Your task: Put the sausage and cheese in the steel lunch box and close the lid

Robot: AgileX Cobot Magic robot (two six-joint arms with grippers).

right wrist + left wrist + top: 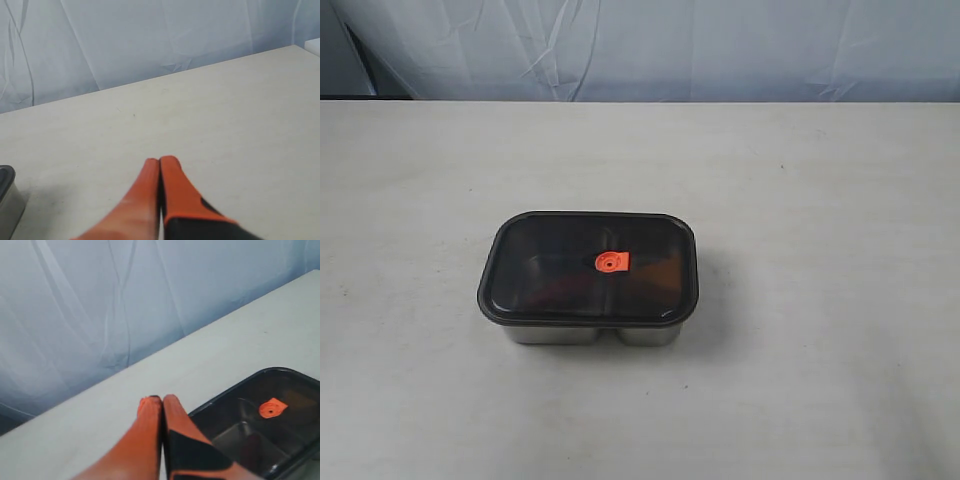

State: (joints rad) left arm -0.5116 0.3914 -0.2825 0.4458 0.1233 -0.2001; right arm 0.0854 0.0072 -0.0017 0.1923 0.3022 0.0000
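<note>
From where I stand the job looks all but finished. The steel lunch box (590, 336) sits on the pale bench (820, 400), and the dark smoky lid (545, 250) lies flat on top of it. The lid covers the box rim to rim and is square to it, with no corner riding up that I can see. I can't tell by looking whether it is pressed fully home. The orange valve tab (612, 262) sits at the middle of the lid.

Through the tinted lid the contents are dim. In the box's left compartment there is a dull reddish shape, which I take to be the sausage (558, 286). In the right compartment there is a warm orange-brown patch, likely the cheese (660, 268). Neither has an outline I can make out. No loose food lies on the bench around the box, so I judge that both pieces are inside.

The left gripper (162, 399) is held high and back from the box, clear of the lid. Its orange fingers are pressed together and hold nothing. The right gripper (160, 161) is off the box's right side with only a corner of the box in its camera, and it is likewise closed tight and empty.

The count is one lunch box with two compartments, one lid, one valve tab, one reddish shape, one orange patch and two grippers. At most a final press on the lid is left.
</note>
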